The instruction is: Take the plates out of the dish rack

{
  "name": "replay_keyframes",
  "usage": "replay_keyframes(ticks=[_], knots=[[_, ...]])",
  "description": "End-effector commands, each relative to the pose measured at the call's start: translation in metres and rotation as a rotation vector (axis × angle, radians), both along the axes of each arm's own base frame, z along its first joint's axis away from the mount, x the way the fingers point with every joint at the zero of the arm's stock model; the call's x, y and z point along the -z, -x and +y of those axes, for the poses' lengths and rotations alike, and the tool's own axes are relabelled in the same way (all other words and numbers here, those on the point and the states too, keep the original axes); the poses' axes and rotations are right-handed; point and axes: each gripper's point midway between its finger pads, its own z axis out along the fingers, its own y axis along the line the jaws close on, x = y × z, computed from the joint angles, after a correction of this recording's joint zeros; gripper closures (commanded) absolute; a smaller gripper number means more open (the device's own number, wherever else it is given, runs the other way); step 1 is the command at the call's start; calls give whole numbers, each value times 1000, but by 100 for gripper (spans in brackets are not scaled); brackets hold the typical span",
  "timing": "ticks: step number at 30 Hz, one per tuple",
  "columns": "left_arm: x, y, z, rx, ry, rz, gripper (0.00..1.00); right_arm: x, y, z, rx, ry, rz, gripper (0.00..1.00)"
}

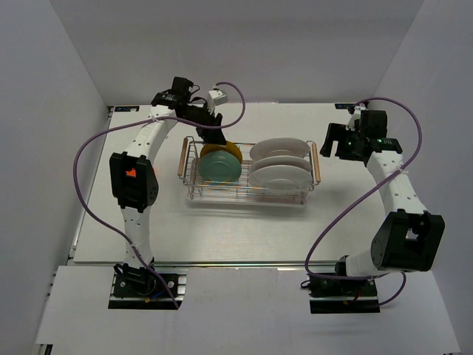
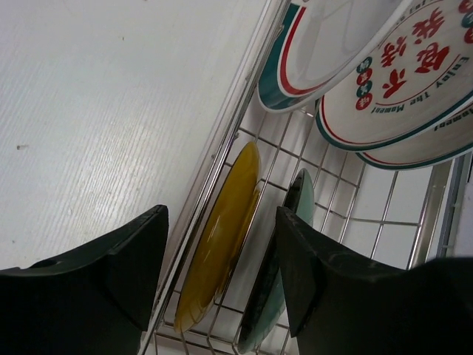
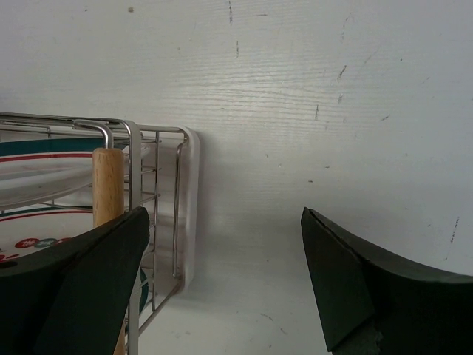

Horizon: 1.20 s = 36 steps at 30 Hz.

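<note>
The chrome dish rack (image 1: 188, 159) stands mid-table with wooden handles at both ends. In its left half a yellow plate (image 1: 228, 150) stands on edge behind a teal plate (image 1: 219, 167). Three white plates (image 1: 279, 163) fill the right half. My left gripper (image 1: 213, 136) is lowered over the rack's back left corner. In the left wrist view this gripper (image 2: 222, 214) is open and straddles the yellow plate (image 2: 222, 244) and the rack's rim wire (image 2: 244, 96), with gaps either side. The teal plate (image 2: 303, 194) is partly behind the right finger. My right gripper (image 3: 224, 214) is open over bare table beside the rack's right handle (image 3: 108, 185).
The white plates (image 2: 414, 81) carry red lettering and green rim rings. White walls enclose the table (image 1: 111, 222) on three sides. Purple cables (image 1: 81, 177) loop off both arms. The right arm (image 1: 395, 185) stands right of the rack.
</note>
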Motion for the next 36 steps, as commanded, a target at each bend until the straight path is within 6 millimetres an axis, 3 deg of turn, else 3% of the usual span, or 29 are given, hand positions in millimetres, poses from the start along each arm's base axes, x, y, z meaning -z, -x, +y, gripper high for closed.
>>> replay_keyframes(ticks=[1,6,10,30,36], knots=[[10,1,-3,0,-20,7,31,-23,-6,6,-21,-17,-66,11],[19,9,-1,31,-28,28,36,-29,-4,10,-41,-35,-80,11],[17,15,-2,43,-15,43,50,-31,-3,13,-47,-45,-90,11],[-5,24,-1,72,-3,-8,100,-26,-6,13,-42,-50,-78,11],[-16,22,-1,110,32,-46,100,-29,-6,15,-53,-61,-84,11]])
